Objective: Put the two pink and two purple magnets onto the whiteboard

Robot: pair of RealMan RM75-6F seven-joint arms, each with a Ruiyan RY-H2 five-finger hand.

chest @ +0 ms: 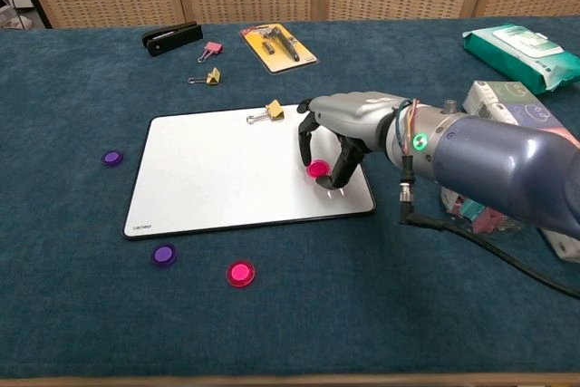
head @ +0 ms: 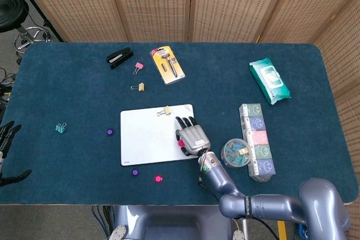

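One pink magnet (chest: 318, 169) is sitting on the right part of the whiteboard (chest: 217, 169), pinched between the curled fingers (chest: 343, 168) and thumb of the right hand (chest: 349, 126), which is arching over it. A second pink magnet (chest: 240, 273) is lying on the cloth near the board's near edge, with a purple magnet (chest: 164, 255) to its left and another purple magnet (chest: 112, 158) beside the board's left edge. A yellow binder clip (chest: 269, 111) is resting at the board's far edge. The left hand (head: 7, 139) is hanging at the far left with fingers spread, holding nothing.
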